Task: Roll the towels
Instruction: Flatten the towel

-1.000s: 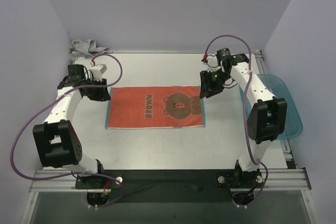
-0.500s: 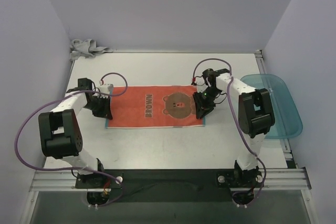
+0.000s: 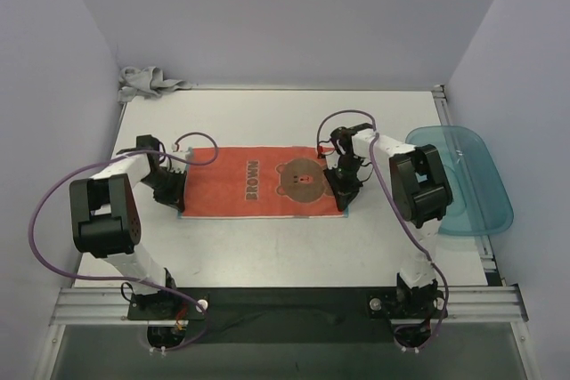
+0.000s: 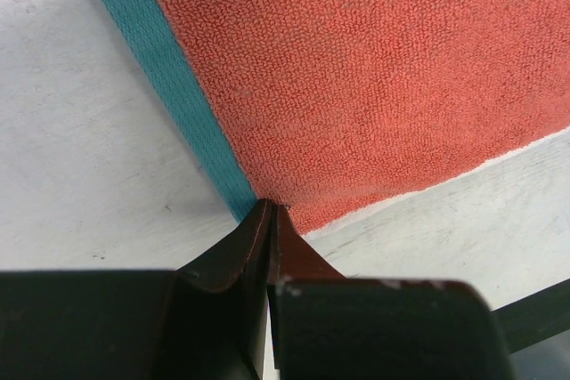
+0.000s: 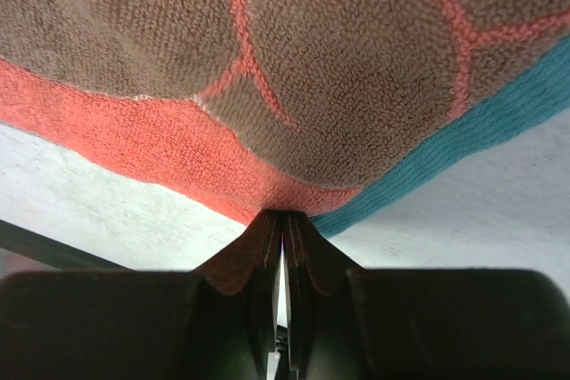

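The orange-red towel (image 3: pixel 258 182) with a bear print lies flat at the table's middle. My left gripper (image 3: pixel 175 199) is down at its near left corner. In the left wrist view my left gripper (image 4: pixel 270 213) has its jaws pressed together right at the corner of the towel (image 4: pixel 383 68), beside the towel's teal border. My right gripper (image 3: pixel 341 195) is at the near right corner. In the right wrist view my right gripper (image 5: pixel 283 215) is shut on the towel's (image 5: pixel 312 68) edge, which rises to the tips. The light grey towel (image 3: pixel 147 82) lies crumpled at the back left corner.
A translucent teal tray (image 3: pixel 463 180) sits at the table's right edge, just right of my right arm. Walls close in the table on the left, back and right. Purple cables loop over both arms.
Both arms have come down from above the towel's short ends to its near corners. The towel has stayed flat in place.
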`<state>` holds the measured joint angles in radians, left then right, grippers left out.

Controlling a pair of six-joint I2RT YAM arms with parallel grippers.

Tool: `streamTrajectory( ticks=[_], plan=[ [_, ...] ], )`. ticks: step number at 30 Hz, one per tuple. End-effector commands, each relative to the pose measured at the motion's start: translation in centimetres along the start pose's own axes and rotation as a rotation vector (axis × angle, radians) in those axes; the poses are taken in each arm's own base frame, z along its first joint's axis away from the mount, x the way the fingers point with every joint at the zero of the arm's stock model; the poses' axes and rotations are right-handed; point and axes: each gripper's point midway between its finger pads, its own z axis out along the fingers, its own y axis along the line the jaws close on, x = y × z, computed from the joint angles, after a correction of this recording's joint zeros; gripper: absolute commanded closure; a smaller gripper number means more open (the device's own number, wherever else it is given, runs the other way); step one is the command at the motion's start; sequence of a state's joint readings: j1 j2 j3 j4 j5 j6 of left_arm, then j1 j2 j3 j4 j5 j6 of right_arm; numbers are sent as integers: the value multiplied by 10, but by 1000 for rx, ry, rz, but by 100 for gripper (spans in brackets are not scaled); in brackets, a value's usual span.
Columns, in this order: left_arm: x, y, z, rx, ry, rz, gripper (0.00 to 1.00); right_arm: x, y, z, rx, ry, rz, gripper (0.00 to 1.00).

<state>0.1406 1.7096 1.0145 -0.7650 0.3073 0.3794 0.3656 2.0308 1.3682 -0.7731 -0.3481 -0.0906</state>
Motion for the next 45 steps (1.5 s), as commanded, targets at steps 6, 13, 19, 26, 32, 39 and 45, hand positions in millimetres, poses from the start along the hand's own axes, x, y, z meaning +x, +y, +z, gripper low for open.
streamTrajectory(
  ticks=[6, 13, 19, 26, 32, 39, 45],
  plan=[
    [13, 23, 1, -99, 81, 30, 94, 29, -26, 0, 175, 135, -94, 93],
    [7, 13, -10, -44, 37, 55, 95, 31, -18, -11, 175, 107, -162, 73],
    [-43, -22, -60, 71, -194, 126, 38, -7, 10, -60, 38, -128, -183, 29],
    [-128, -4, -84, 52, -372, 97, 27, -87, -33, -104, 3, -328, -25, 34],
    [-185, 22, -68, 51, -415, -11, 39, -152, -78, -111, 104, -414, 71, 51],
    [-209, 44, -44, 32, -394, -69, 45, -185, -104, -93, 170, -430, 112, 60],
    [-202, 53, -23, 16, -346, -84, 45, -188, -115, -67, 184, -392, 121, 60]
  ],
)
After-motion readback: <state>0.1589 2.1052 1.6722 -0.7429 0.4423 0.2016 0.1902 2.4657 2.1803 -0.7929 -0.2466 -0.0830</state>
